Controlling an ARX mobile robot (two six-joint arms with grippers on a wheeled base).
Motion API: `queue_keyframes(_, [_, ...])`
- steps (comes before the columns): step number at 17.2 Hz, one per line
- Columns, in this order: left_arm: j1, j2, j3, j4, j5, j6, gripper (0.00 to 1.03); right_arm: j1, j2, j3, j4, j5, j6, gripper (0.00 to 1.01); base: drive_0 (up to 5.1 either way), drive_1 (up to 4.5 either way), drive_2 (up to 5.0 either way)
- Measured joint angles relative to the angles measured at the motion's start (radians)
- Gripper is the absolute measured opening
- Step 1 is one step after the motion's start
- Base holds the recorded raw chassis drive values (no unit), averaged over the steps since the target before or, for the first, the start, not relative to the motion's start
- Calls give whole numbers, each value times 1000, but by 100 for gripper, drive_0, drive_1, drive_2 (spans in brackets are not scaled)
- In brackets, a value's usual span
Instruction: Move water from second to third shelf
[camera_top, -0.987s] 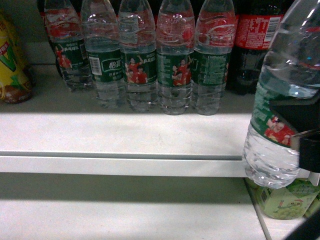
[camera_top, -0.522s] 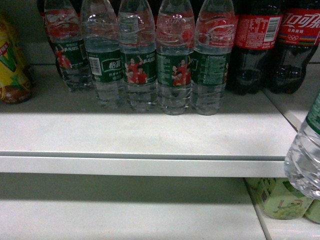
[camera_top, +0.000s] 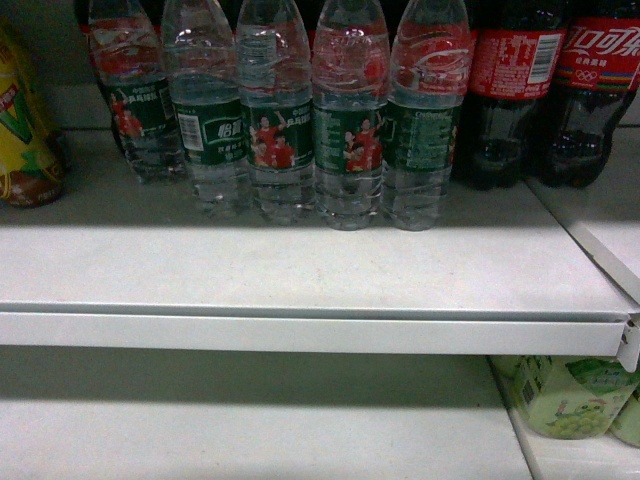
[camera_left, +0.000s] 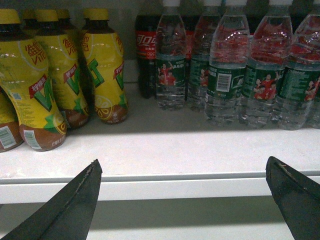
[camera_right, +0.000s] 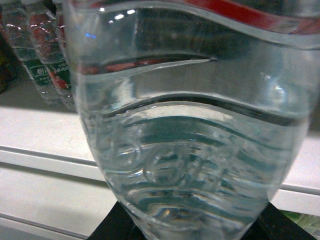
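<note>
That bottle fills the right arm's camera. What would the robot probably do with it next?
Probably lower it toward the shelf below, then set it down. The water bottle sits between the right gripper's fingers, out in front of the upper shelf's edge, and the lower shelf shows bare room.

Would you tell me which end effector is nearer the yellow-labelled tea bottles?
Left. The left end effector hangs open before the shelf edge, below the yellow-labelled tea bottles. The right end effector shows none of them, only the clear water bottle.
</note>
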Motion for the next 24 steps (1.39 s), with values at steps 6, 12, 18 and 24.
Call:
queue_keyframes(6, [0,0,0,0,0,0,98,-57,-90,0,-105,-40,-55,36,0,0,0])
queue_keyframes(12, [0,0,0,0,0,0,98,-70,-101,2,-90,-69,-59,36,0,0,0])
queue_keyframes(18, [0,0,0,0,0,0,98,-70,-101,2,-90,-70,-59,36,0,0,0])
queue_keyframes(24, [0,0,0,0,0,0,98,-70,-101,2,-90,-70,-59,36,0,0,0])
